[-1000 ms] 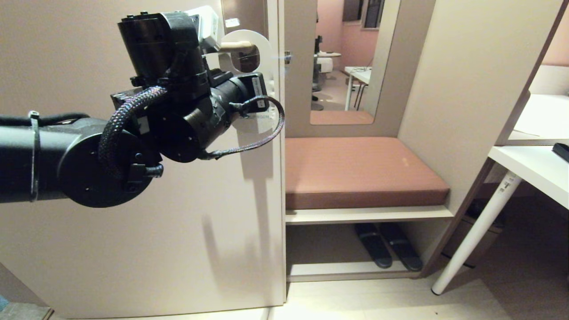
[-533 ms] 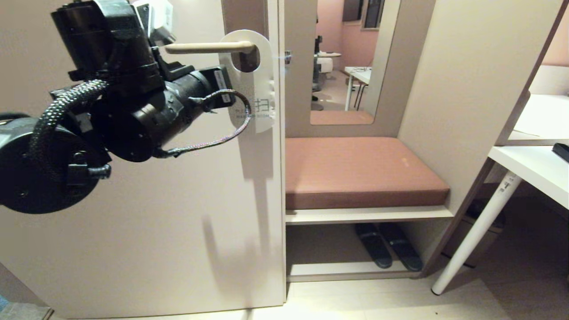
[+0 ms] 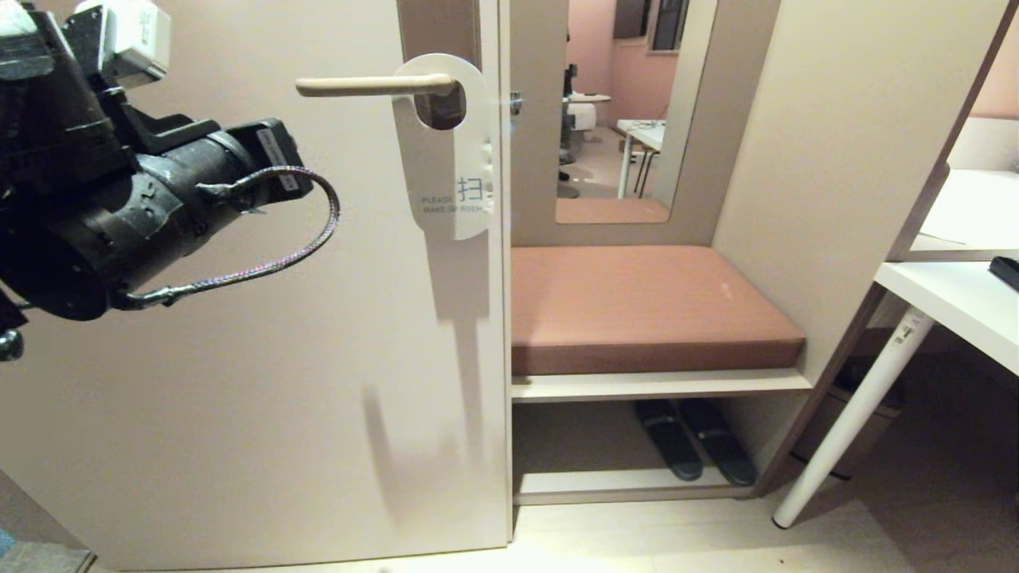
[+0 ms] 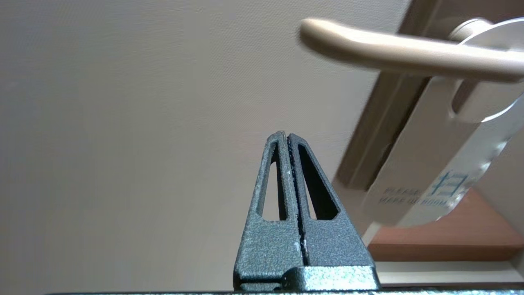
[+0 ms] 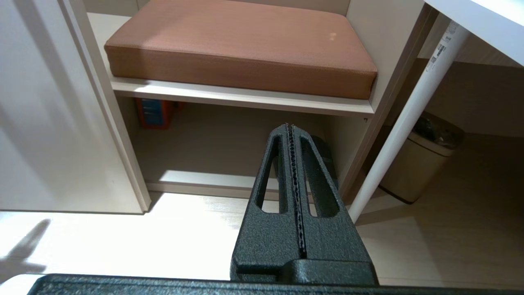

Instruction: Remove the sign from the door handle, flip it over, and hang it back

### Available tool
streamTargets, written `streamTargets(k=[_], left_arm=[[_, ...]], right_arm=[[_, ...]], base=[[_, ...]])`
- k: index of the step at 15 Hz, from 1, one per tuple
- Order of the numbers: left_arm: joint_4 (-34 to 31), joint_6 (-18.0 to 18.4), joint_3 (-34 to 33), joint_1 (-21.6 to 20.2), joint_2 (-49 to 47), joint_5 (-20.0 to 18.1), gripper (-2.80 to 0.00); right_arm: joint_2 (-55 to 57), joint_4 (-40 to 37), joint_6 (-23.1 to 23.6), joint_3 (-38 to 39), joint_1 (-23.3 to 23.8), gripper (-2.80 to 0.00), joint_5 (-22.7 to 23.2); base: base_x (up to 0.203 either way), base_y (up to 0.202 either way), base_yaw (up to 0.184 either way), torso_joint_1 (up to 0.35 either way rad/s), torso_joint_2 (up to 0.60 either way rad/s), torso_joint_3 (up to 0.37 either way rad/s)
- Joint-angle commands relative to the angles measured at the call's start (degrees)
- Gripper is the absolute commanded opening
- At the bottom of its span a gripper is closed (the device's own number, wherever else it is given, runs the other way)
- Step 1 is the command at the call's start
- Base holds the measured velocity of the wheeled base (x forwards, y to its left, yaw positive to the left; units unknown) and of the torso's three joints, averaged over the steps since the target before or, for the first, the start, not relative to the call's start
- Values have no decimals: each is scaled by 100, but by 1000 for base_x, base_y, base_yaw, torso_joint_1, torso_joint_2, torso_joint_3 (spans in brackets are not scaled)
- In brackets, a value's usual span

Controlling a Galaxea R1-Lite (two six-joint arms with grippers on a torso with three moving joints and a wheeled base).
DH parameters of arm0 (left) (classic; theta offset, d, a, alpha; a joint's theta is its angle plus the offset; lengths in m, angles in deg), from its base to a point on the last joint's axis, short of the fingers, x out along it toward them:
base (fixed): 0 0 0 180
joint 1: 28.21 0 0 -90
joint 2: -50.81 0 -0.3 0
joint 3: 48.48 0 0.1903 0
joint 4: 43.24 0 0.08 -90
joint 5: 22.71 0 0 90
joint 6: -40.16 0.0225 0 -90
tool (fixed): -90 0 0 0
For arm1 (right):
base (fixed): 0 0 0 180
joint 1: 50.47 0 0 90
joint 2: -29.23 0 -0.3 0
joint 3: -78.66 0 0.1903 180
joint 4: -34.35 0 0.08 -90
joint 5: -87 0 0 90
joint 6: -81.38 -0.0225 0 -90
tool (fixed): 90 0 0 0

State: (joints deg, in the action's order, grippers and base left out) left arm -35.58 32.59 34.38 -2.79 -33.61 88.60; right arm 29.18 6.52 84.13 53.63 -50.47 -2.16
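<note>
I see the sign [image 3: 450, 151] hanging on the door handle [image 3: 366, 84], its round hole looped over the lever close to the elbow, white face toward me with "PLEASE MAKE UP ROOM" printed low on it. It hangs flat and nearly straight against the door [image 3: 263, 382], its right edge at the door's edge. In the left wrist view the same sign [image 4: 434, 164] sits at about two o'clock from my fingertips, with the handle [image 4: 393, 51] passing at one o'clock above them.

My left end effector [image 4: 287, 141] is clenched, both fingers pressed flat together with nothing between them, pointing at bare door panel well apart from the sign and below the free tip of the lever. In the head view only the left arm's wrist body [image 3: 119, 207] shows, at nine o'clock from the sign, with a braided cable [image 3: 271, 263] looping off it.

My right end effector [image 5: 291, 129] is also clenched and empty, parked low and pointing nearly level toward a shelf. At twelve o'clock from it lies a brown cushion [image 5: 241, 45] on a bench; a white table leg [image 5: 405, 119] and a bin [image 5: 425, 159] stand at two to three o'clock. Dark slippers [image 3: 692, 438] rest under the bench.
</note>
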Motion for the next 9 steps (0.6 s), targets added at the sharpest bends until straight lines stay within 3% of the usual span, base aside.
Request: streamTargets(k=[1, 9], left_arm=[[18, -1, -237, -36, 314, 13, -280], [18, 93, -2091, -215, 1633, 13, -280]], right_arm=[[5, -2, 6, 0, 0, -280, 4], [5, -2, 6, 0, 0, -280, 4]], base=[[0, 0, 0, 0, 0, 0], [0, 0, 0, 0, 0, 0]])
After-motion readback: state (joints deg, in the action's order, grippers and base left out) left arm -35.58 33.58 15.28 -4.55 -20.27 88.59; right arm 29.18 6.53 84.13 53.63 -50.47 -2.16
